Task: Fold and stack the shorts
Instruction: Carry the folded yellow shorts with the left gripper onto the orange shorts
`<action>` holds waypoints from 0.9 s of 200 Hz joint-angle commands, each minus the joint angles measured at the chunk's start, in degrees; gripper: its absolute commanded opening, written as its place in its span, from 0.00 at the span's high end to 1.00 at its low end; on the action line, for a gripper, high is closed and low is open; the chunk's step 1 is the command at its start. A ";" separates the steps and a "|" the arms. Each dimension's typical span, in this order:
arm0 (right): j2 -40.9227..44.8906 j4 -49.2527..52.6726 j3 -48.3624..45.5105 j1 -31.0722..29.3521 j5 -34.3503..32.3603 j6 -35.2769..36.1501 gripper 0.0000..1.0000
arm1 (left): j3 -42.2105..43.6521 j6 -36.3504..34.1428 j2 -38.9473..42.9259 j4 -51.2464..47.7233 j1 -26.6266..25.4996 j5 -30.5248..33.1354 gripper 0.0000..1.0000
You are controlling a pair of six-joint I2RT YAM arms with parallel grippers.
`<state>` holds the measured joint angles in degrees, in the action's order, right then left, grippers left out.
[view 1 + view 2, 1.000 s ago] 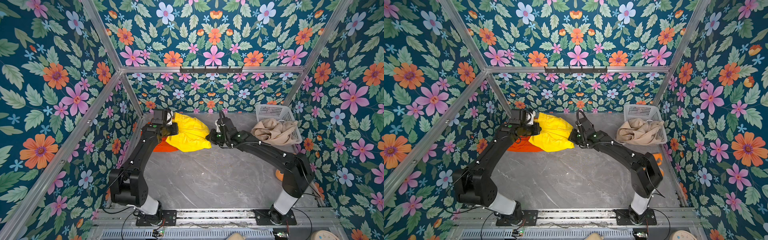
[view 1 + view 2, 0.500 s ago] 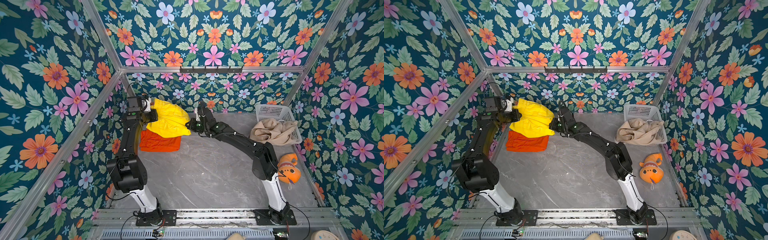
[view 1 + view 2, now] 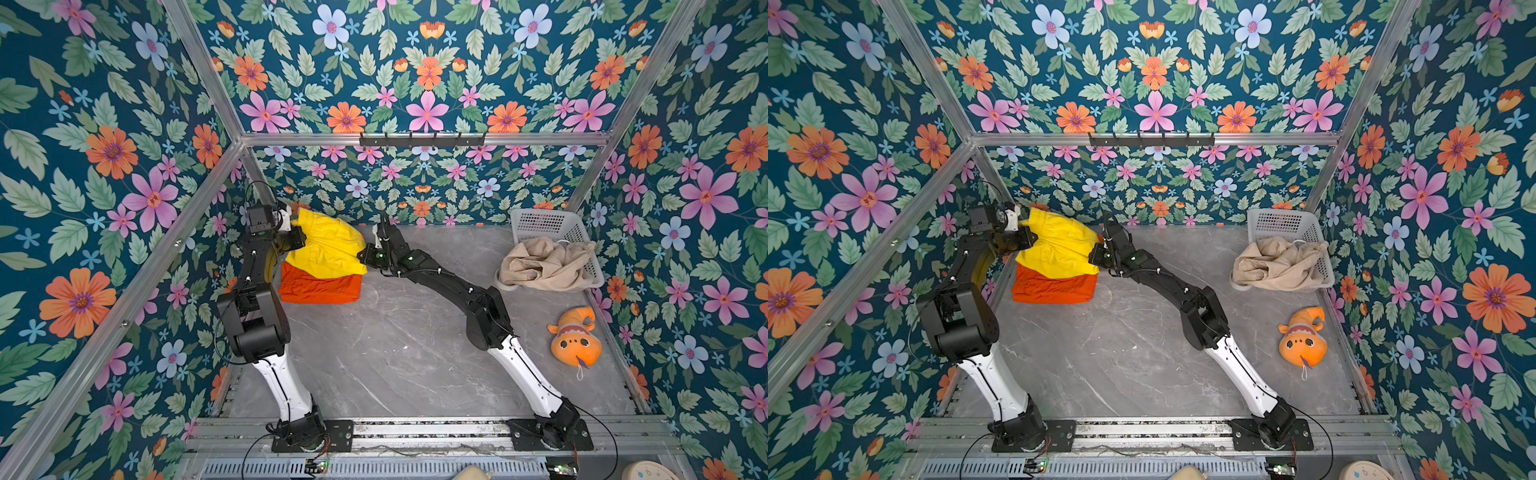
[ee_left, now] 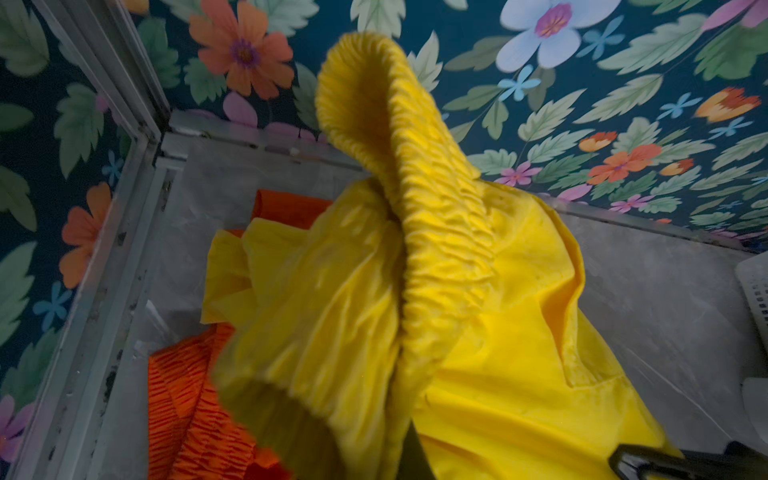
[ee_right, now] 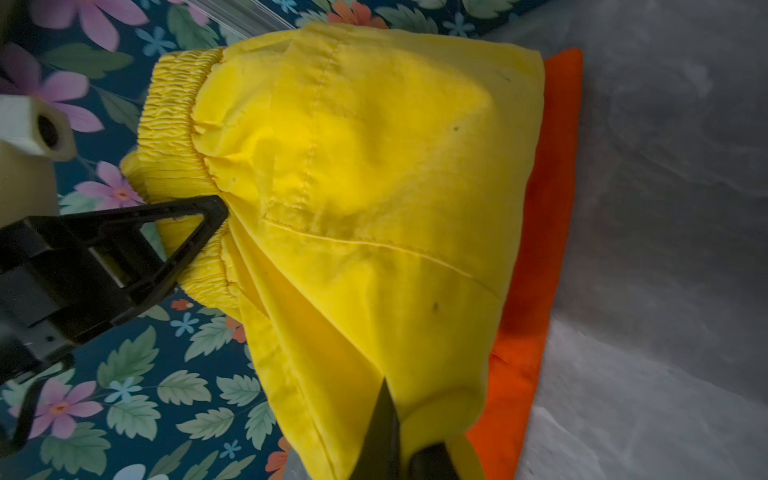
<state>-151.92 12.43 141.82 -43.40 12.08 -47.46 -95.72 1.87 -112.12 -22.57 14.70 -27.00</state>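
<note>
We are gripping the yellow shorts [image 3: 328, 249], left gripper [image 3: 296, 232] and right gripper [image 3: 364, 256] both clamped on fabric; aiming to lower level, edges squared over orange shorts [image 3: 320, 287].

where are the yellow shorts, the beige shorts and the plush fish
yellow shorts [image 3: 328, 247], in a top view, middle of the fabric
beige shorts [image 3: 540, 266], in a top view, crumpled middle
plush fish [image 3: 575, 341], in a top view, on its face
</note>
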 commanded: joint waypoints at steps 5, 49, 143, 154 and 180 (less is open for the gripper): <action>-0.35 2.72 -2.08 -0.50 2.08 -2.92 1.00 | 1.82 1.28 -0.74 3.97 1.02 5.09 1.00; 1.56 5.35 -4.02 -1.60 3.61 -6.53 1.00 | -6.53 1.39 -6.05 -6.73 1.65 7.60 1.00; -4.53 7.62 1.08 -1.78 8.53 -15.59 1.00 | -23.63 -0.46 -19.73 -23.49 1.86 19.43 0.94; -6.81 7.81 2.78 -1.79 9.48 -16.49 0.98 | -23.55 -0.46 -20.75 -23.49 1.89 21.27 0.82; -7.29 9.72 3.66 -1.78 9.09 -15.99 0.90 | -22.92 0.13 -19.11 -22.27 1.81 20.48 0.58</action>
<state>-159.59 14.83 144.84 -45.32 20.38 -62.63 -118.63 1.54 -132.99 -50.68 15.84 -15.73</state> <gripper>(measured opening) 0.056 0.343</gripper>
